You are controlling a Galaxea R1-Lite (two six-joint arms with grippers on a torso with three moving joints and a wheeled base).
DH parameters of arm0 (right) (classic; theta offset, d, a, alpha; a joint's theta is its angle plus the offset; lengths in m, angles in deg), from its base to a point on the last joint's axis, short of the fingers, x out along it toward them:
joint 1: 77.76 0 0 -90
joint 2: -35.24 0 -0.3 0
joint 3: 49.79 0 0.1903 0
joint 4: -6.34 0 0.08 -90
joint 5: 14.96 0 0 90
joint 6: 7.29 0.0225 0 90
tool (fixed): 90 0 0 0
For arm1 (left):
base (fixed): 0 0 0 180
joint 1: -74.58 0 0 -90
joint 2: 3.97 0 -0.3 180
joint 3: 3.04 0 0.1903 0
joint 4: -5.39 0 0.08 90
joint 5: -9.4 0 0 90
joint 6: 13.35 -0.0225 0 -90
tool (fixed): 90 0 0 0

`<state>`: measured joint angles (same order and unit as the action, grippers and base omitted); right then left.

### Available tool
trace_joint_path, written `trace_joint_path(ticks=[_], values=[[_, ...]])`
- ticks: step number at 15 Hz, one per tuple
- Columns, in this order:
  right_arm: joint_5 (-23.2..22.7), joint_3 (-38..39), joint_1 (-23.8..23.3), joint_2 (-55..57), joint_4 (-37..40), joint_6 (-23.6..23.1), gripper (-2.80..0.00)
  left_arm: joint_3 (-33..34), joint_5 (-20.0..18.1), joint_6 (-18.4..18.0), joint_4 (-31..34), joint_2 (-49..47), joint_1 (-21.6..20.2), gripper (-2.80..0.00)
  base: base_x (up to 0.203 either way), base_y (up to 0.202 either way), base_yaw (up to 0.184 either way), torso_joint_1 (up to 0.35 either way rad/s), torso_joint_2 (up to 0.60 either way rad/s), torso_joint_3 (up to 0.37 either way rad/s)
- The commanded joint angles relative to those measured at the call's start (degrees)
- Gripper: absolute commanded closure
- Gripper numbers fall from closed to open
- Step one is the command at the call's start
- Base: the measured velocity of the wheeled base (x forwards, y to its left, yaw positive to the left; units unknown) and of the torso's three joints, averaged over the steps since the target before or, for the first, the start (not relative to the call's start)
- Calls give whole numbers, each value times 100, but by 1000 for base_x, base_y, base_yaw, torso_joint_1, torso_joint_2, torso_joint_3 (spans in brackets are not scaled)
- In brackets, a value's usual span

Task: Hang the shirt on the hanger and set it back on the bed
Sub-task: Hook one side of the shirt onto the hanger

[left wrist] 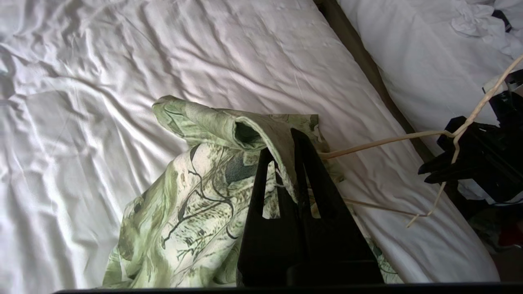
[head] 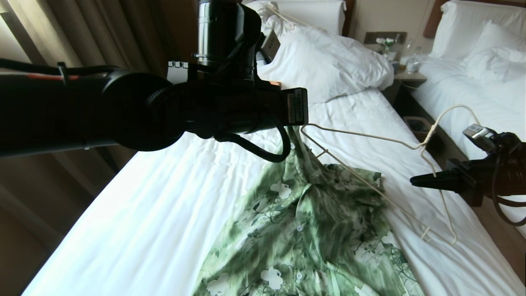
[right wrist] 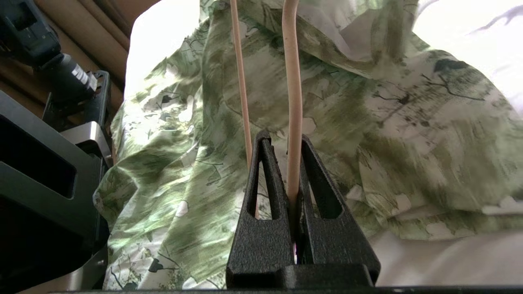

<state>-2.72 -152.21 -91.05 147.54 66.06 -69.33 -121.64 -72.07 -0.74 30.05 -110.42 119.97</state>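
Head view — left fingers (left wrist: 286, 163) hidden, pinching shirt (head: 312, 222); right fingers (right wrist: 282, 163) pinching hanger (head: 370, 142).

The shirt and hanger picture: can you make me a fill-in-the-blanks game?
1. The left gripper pinches the green ____.
2. The right gripper is shut on the cream ____.
3. The shirt lies partly on a bed with a ____ sheet.

Missing words: shirt, hanger, white.

Left gripper (left wrist: 286, 163) — raised at eleven o'clock, fingers pinched tight; right gripper (right wrist: 284, 163) low at three o'clock, clamped too.
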Motion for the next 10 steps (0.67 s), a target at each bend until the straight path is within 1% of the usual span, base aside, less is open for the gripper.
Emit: trace_joint_path(ticks=[1, 3, 4, 6, 10], values=[[-17, 13, -40, 56, 21, -36, 0, -59, 26, -6, -15, -22, 28, 0, 0, 0, 0, 0, 0, 0], [-12, 4, 24, 47, 21, -36, 0, -314, 30, -28, 6, -148, 176, 0, 0, 0, 0, 0, 0, 0], [-11, 4, 71, 55, 29, -36, 0, -404, 34, -102, 12, -246, 282, 0, 0, 0, 0, 0, 0, 0], [-2, 4, 171, 36, 30, -28, 0, -703, 35, -380, 22, -469, 393, 0, 0, 0, 0, 0, 0, 0], [15, -13, 187, 12, 30, -28, 0, -1354, 125, -431, 389, -662, 733, 0, 0, 0, 0, 0, 0, 0]])
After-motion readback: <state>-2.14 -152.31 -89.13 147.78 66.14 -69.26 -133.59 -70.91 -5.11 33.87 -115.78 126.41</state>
